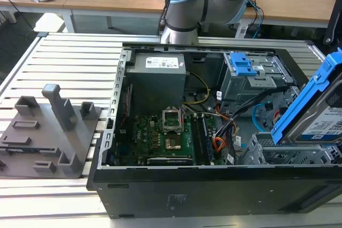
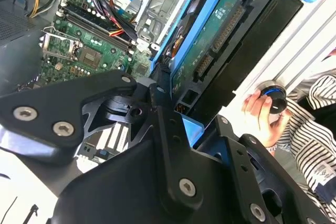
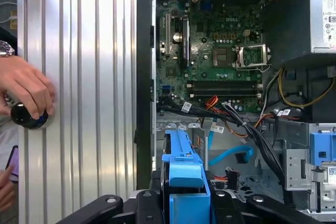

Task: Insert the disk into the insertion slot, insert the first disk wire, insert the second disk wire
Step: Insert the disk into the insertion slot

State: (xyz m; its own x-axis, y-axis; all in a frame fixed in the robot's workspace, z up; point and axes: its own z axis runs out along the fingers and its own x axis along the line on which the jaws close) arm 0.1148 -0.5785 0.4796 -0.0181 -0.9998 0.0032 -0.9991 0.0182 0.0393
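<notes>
The gripper (image 3: 185, 205) has its black fingers (image 2: 163, 124) closed on the disk (image 1: 320, 105), a flat silver-grey drive in a glossy blue plastic caddy, held tilted just above the perforated grey sheet-metal insertion slot (image 1: 288, 156)

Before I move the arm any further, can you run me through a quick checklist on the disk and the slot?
1. Grip: the claw is shut on the disk, holding it by its blue caddy. Ok.
2. Seating: the disk hangs tilted above the insertion slot, not in it. Not ok.
3. Slot mouth free of cables: the blue cable and the wire bundle lie close by. Cannot tell.
4. Disk wires: the disk's connectors are bare. Not ok.
5. Person clear: the hand rests on a black knob on the slatted table, outside the case. Ok.
</notes>
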